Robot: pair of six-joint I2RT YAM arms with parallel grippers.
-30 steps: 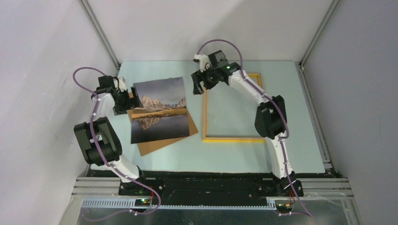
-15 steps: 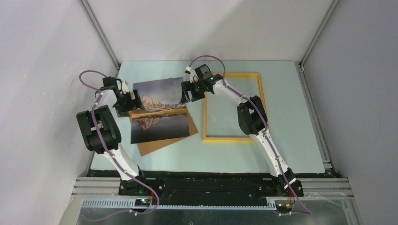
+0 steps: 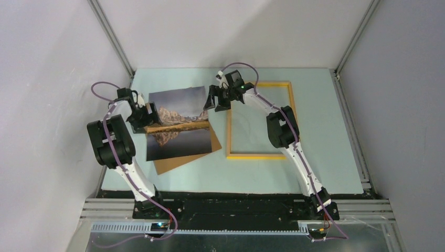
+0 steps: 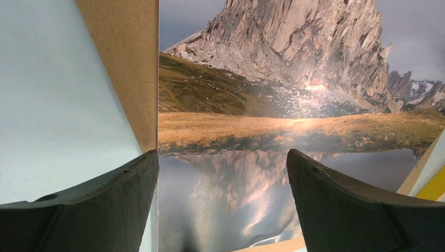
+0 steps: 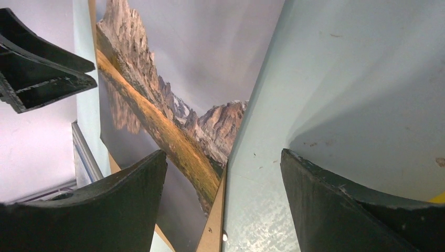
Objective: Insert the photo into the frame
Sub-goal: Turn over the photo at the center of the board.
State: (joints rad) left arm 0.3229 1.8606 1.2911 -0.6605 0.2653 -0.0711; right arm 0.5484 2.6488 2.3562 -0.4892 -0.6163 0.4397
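The photo (image 3: 176, 126), a mountain mirrored in a lake, lies face up on a brown backing board (image 3: 181, 160) on the left half of the table. To its right lies the frame (image 3: 257, 156) with yellow-orange edges, nothing inside it. My left gripper (image 3: 150, 112) is open at the photo's left edge. In the left wrist view the photo (image 4: 262, 105) fills the gap of that gripper (image 4: 221, 155). My right gripper (image 3: 214, 103) is open at the photo's upper right edge. In the right wrist view the photo's edge (image 5: 157, 89) and the board's corner (image 5: 215, 226) lie between the fingers of this gripper (image 5: 223, 155).
The pale blue table (image 3: 236, 173) is walled by white panels with metal rails at the back corners. Both arms reach over the far half of the table. My left gripper (image 5: 42, 63) shows in the right wrist view, across the photo.
The right arm has swung left from the frame's far left corner to the photo's right edge. The left gripper has edged closer onto the photo's left edge.
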